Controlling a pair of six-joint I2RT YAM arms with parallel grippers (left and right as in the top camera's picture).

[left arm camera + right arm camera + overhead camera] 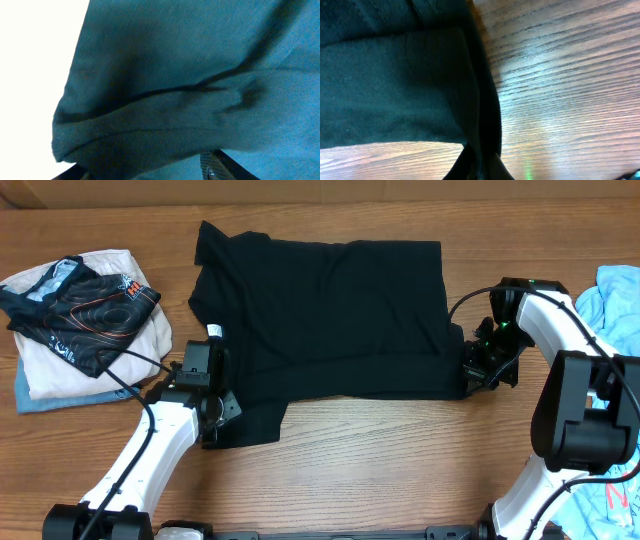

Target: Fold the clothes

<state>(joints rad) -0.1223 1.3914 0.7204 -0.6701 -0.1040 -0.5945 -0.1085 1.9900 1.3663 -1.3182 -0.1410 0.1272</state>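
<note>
T-shirt lying crosswise: right gripper clamped on its right edge; left gripper at the sleeve, opening hidden.

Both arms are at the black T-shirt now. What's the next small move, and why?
Probably close the left end effector on the fabric at the sleeve side. The right end effector is shut on the black T-shirt at its right edge, but the left wrist view shows only cloth, no clear pinch. The shirt lies spread flat, so lifting one-sided would likely skew the fold.
</note>
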